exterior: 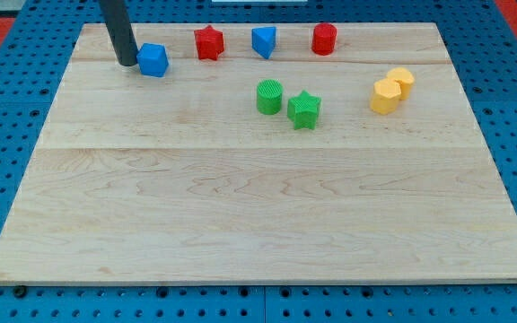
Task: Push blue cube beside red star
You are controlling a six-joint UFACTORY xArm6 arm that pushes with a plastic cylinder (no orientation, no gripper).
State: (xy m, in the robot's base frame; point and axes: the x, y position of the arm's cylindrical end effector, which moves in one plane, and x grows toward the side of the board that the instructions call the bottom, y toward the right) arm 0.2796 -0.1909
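The blue cube (153,60) sits near the view's top left of the wooden board (258,206). The red star (208,42) lies to its right and slightly higher, a small gap between them. My tip (127,63) is on the board just left of the blue cube, touching or nearly touching its left side. The dark rod rises from the tip toward the view's top.
A blue wedge-like block (264,41) and a red cylinder (324,39) stand right of the red star. A green cylinder (269,96) and a green star (303,109) sit mid-board. Two yellow blocks (390,91) touch at the right.
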